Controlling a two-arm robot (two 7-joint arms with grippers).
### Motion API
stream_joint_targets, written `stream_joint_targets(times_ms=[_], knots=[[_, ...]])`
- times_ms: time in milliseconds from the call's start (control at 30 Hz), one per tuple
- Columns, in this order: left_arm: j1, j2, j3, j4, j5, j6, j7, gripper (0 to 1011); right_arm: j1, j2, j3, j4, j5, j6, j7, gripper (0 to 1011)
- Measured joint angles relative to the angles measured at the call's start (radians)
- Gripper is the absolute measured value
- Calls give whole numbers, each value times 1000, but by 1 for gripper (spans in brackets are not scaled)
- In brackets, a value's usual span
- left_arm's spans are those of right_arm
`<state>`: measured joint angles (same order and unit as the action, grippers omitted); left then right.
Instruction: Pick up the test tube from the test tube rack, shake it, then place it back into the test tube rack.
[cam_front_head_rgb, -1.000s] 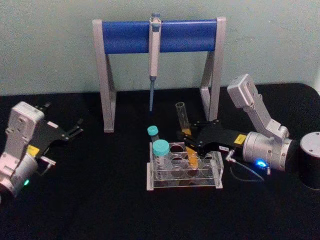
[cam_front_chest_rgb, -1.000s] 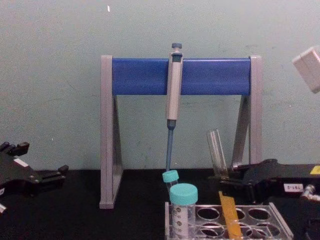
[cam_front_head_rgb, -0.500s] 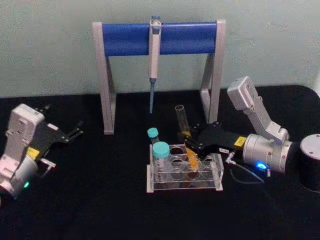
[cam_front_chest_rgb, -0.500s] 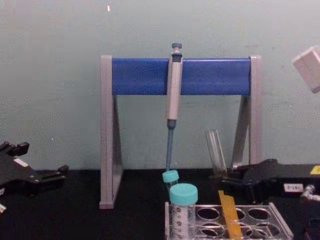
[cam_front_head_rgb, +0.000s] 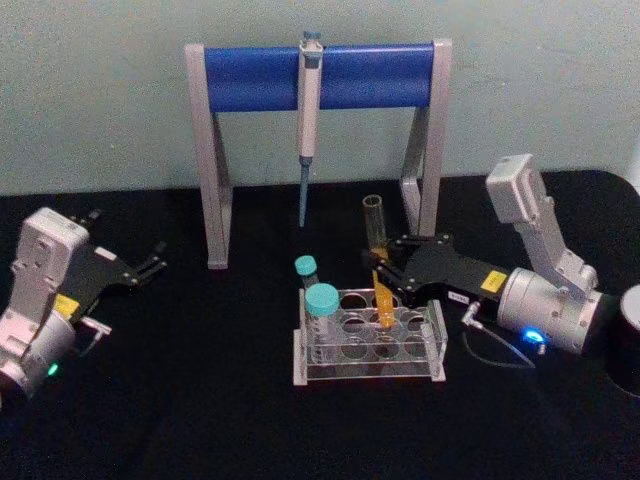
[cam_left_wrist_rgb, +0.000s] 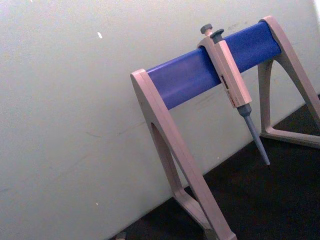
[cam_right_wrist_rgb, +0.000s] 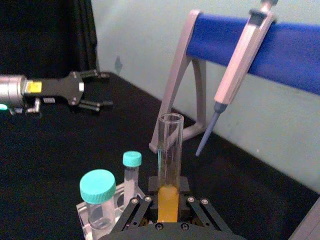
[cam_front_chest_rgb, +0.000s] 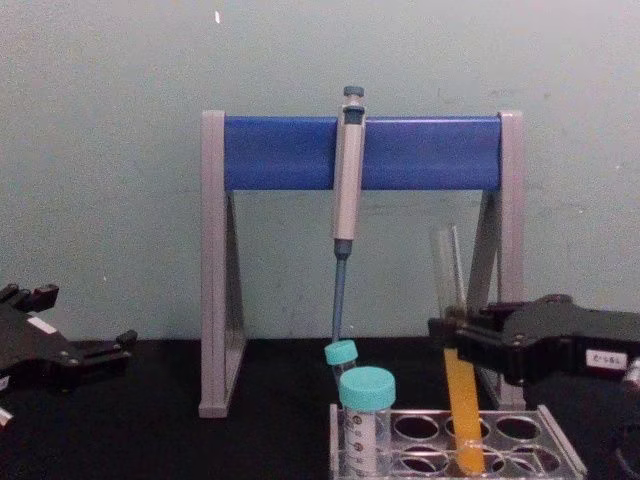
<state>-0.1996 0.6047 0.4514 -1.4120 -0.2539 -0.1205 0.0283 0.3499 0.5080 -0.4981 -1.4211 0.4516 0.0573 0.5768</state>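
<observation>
In the head view, you had the right gripper (cam_front_head_rgb: 381, 268) clamped on the test tube (cam_front_head_rgb: 374, 220), whose orange lower end sat in a far-row hole of the test tube rack (cam_front_head_rgb: 366, 370), while the left gripper (cam_front_head_rgb: 150, 268) rested well off to the left on the black table (cam_front_head_rgb: 220, 400), fingers apart. The left wrist view gave you the pipette stand (cam_left_wrist_rgb: 200, 75) with its hanging pipette (cam_left_wrist_rgb: 230, 75). The right wrist view showed the tube nearly upright in the pinch (the wide teal-capped tube (cam_right_wrist_rgb: 97, 186) stood near it). In the chest view the tube leaned slightly, with its tip inside the rack.
</observation>
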Motion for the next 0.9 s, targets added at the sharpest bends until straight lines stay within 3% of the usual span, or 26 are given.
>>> stream_joint_targets(times_ms=[433,667,900], knots=[[0,0,0,0,0,0,0,1001,-76,0,74,-56,56,-135,9,220],[0,0,0,0,0,0,0,1001,-85,1,106,-109,76,-153,1,220],[0,0,0,0,0,0,0,1001,-65,-17,121,-119,76,-147,-33,221]])
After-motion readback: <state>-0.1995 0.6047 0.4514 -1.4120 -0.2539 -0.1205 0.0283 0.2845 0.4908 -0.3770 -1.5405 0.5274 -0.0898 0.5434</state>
